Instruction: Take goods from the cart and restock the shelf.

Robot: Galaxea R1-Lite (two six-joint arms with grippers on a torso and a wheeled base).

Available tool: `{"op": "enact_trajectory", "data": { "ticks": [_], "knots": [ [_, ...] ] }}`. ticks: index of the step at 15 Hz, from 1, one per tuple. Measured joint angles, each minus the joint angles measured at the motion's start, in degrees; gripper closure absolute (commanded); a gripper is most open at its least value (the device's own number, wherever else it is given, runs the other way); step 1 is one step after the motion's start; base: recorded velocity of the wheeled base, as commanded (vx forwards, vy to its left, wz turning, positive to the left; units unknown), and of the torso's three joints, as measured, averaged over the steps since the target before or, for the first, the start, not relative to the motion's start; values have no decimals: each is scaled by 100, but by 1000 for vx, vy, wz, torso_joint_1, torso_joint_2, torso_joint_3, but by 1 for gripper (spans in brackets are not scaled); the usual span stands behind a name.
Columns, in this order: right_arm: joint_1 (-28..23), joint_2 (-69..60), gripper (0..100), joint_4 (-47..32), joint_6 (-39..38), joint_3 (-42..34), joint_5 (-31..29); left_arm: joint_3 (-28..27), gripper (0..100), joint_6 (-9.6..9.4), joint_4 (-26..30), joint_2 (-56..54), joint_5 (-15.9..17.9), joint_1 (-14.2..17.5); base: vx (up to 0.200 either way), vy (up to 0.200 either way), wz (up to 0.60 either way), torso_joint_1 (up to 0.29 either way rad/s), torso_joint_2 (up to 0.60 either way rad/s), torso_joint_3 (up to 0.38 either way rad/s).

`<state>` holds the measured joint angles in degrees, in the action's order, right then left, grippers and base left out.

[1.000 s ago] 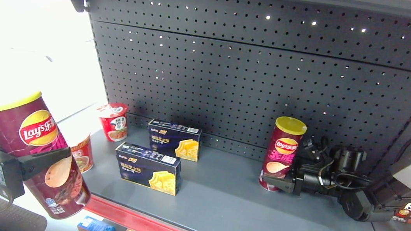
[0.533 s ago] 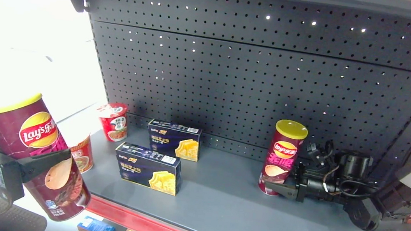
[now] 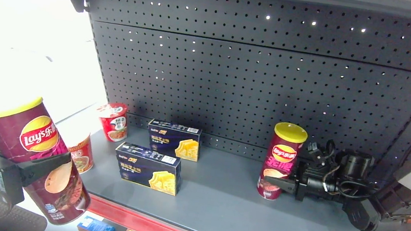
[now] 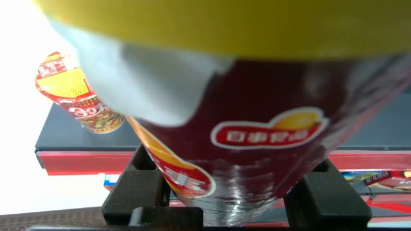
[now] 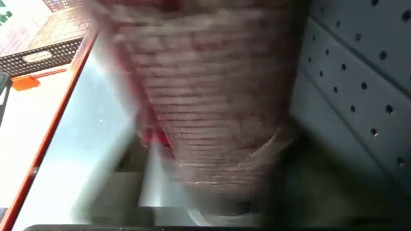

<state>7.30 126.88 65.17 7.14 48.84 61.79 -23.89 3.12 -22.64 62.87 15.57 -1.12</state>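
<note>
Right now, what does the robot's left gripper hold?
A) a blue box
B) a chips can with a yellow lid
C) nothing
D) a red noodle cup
B: the left gripper is shut around a maroon chips can with a yellow lid, held out in front of the shelf's left end.

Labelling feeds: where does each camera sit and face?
Head: on the head, facing down at the shelf; both arms show.
Left wrist: on the left arm, facing the shelf edge past the left can; left claw shows.
Right wrist: on the right arm, against the right can in the right claw.
Shared: head view shows both cans.
</note>
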Motion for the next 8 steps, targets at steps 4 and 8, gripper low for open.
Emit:
{"op": "enact_trajectory", "data": {
  "ticks": [4, 8],
  "knots": [
    [5, 30, 100, 40, -22, -13, 1, -6, 100, 2, -13, 2, 0, -2, 0, 0, 0, 0, 0, 0],
    [11, -133, 100, 60, -11, -243, -5, -24, 100, 2, -34, 11, 0, -2, 0, 0, 0, 0, 0, 0]
  ]
}}
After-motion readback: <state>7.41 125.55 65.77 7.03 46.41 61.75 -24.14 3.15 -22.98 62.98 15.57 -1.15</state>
